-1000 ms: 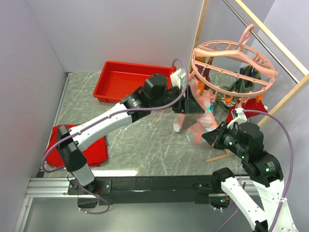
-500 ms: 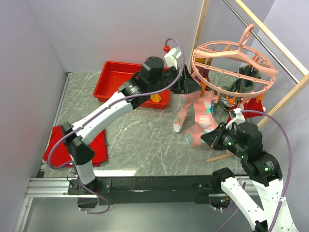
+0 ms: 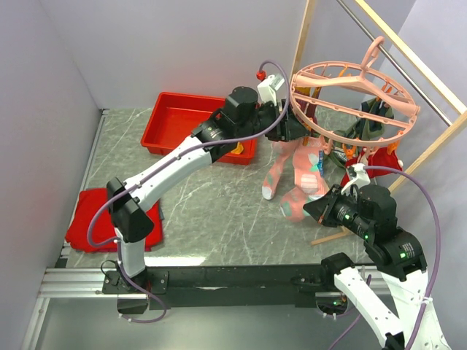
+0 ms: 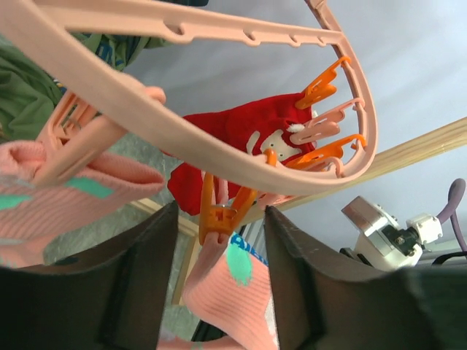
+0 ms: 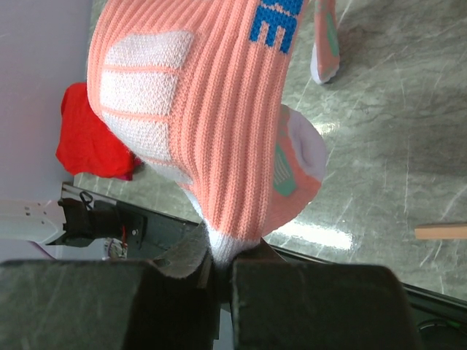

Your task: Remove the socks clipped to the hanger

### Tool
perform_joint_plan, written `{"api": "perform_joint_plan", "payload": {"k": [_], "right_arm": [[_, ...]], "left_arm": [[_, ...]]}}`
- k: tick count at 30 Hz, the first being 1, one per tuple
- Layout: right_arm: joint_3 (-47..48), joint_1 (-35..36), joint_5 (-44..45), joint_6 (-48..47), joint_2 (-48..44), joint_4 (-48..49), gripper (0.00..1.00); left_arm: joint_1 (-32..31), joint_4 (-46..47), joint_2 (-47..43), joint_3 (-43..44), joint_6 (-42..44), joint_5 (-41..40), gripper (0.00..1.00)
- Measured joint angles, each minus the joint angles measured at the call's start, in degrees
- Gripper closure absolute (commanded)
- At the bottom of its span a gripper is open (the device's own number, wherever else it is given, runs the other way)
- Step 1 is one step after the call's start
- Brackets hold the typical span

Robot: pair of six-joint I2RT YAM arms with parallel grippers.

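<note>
1. While the pink sock (image 5: pixel 211 124) hangs by its cuff from the round pink ring hanger (image 3: pixel 355 98), our right gripper (image 5: pixel 221 262) is clamped on its white heel, well above the grey marble tabletop (image 3: pixel 219 211). We judge this sock gripped but not yet freed.
2. Our left gripper (image 4: pixel 221 237) is up at the near-left side of the ring with its fingers spread apart. An orange clip (image 4: pixel 219 211) hangs in the gap between them, and we cannot tell whether either finger touches it.
3. Below that clip the left wrist view shows pink fabric with a mint patch, so the clip appears to hold a pink sock. We cannot say for certain that it is the one our right gripper holds.
4. A second pink sock (image 3: pixel 271 179) hangs just beside the first, also from the ring.
5. Further round the ring, a red sock (image 4: pixel 241 138) and an olive green sock (image 4: pixel 22 95) are still clipped on.
6. We see no loose sock on the tabletop. Our left arm covers part of the red tray (image 3: pixel 171 109), so we cannot tell whether one lies there.
7. We judge the task barely begun. The orange clip must open and the gripped sock come away, and then every other sock must be unclipped in turn.
</note>
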Motion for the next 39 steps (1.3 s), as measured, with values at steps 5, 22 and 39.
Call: {"api": "perform_joint_plan", "payload": {"k": [5, 22, 39], "right_arm": [[0.0, 0.0, 0.0, 0.0, 0.0, -0.3, 1.00], [0.0, 0.0, 0.0, 0.3, -0.5, -2.4, 1.00], [-1.1, 0.0, -1.8, 0.7, -2.3, -5.8, 1.00]], "left_arm": [[0.0, 1.0, 1.5, 1.5, 0.0, 0.1, 0.48], [-0.8, 2.5, 2.7, 3.1, -0.7, 1.0, 0.99], [-0.9, 0.9, 2.7, 2.4, -0.9, 1.2, 0.36]]}}
